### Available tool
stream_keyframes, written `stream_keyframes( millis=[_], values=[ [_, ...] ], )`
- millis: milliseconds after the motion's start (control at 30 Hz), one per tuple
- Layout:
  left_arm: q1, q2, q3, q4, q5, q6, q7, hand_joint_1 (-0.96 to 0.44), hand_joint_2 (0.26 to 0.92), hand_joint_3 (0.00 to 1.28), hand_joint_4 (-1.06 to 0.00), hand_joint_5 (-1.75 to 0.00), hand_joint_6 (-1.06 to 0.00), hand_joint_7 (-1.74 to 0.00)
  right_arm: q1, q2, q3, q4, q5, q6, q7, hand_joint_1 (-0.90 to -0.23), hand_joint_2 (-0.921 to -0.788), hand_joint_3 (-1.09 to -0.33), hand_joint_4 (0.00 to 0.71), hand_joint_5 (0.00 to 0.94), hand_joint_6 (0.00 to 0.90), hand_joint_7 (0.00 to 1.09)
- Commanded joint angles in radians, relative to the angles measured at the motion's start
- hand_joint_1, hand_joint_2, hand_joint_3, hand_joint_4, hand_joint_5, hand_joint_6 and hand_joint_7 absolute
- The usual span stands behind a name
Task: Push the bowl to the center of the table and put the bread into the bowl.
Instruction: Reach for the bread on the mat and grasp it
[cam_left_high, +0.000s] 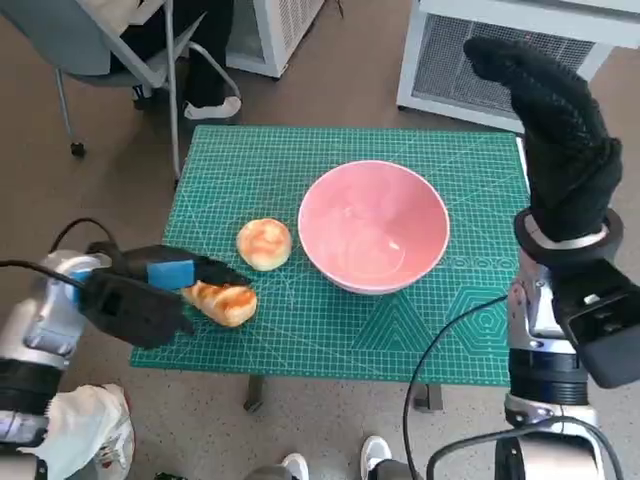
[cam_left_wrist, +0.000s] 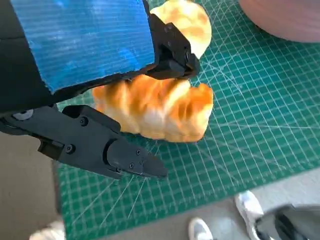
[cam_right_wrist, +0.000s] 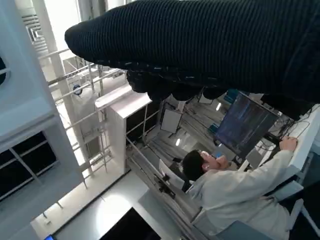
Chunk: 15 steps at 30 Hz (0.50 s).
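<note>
Pink bowl (cam_left_high: 374, 226); golden-brown bread (cam_left_high: 224, 302); green gridded mat (cam_left_high: 330, 330); floor seemingly grey-brown.

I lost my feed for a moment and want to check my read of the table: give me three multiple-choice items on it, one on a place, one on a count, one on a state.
1. Where does the pink bowl stand?
A. near the middle of the green mat
B. on the floor
C. at the mat's near left corner

2. How many pieces of bread lie on the mat?
A. one
B. two
C. four

3. What is the left hand doing?
A. resting inside the bowl
B. raised high above the table
C. closing round the long bread at the mat's near left

Key: 1 A, the head view shows the bowl around mid-mat, slightly right. 2 B, a round bun and the long bread lie left of the bowl. 3 C, the left wrist view shows black fingers on either side of the long bread; the right hand is the raised one.
</note>
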Motion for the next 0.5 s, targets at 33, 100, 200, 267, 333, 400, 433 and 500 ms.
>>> stream_keyframes(
  millis=[33,100,200,267,333,400,433,500],
  values=[
    [0.015,-0.008,-0.034,0.063,0.082,-0.044,0.083,-0.13,0.862,0.02,-0.57,-0.08,-0.62,-0.14,0.026,-0.003,0.001,-0.008,-0.013,0.012,-0.008,-0.580,-0.921,-0.762,0.303,0.006,0.043,0.57],
    [0.015,-0.012,-0.040,0.090,0.111,-0.078,0.142,-0.11,0.878,0.03,-0.65,-0.12,-0.67,-0.17,0.028,-0.001,0.001,-0.009,-0.014,0.013,-0.009,-0.579,-0.921,-0.763,0.305,0.007,0.042,0.57],
    [0.010,-0.016,-0.047,0.135,0.144,-0.136,0.225,-0.25,0.906,0.12,-0.65,-0.44,-0.60,-0.89,0.030,0.000,0.002,-0.008,-0.016,0.011,-0.011,-0.578,-0.921,-0.763,0.307,0.007,0.040,0.57],
    [0.003,-0.017,-0.053,0.166,0.162,-0.173,0.271,-0.13,0.913,0.15,-0.59,-0.86,-0.56,-1.08,0.032,0.001,0.002,-0.007,-0.017,0.009,-0.012,-0.578,-0.921,-0.763,0.307,0.007,0.040,0.57],
    [-0.006,-0.016,-0.059,0.195,0.174,-0.207,0.307,-0.07,0.917,0.15,-0.58,-1.09,-0.56,-1.14,0.033,0.002,0.003,-0.005,-0.020,0.006,-0.013,-0.574,-0.921,-0.764,0.307,0.007,0.037,0.57],
    [-0.016,-0.013,-0.062,0.216,0.180,-0.234,0.328,-0.03,0.919,0.14,-0.59,-1.22,-0.57,-1.15,0.034,0.003,0.003,-0.003,-0.022,0.005,-0.015,-0.571,-0.921,-0.764,0.307,0.007,0.034,0.57],
    [-0.021,-0.012,-0.064,0.224,0.180,-0.245,0.334,-0.02,0.920,0.13,-0.60,-1.25,-0.58,-1.15,0.034,0.003,0.004,-0.003,-0.023,0.004,-0.016,-0.570,-0.921,-0.765,0.307,0.006,0.033,0.57],
    [-0.030,-0.005,-0.059,0.228,0.168,-0.263,0.330,-0.01,0.920,0.11,-0.63,-1.27,-0.59,-1.13,0.034,0.003,0.003,0.001,-0.024,0.002,-0.016,-0.569,-0.921,-0.765,0.306,0.006,0.032,0.57]
  ],
)
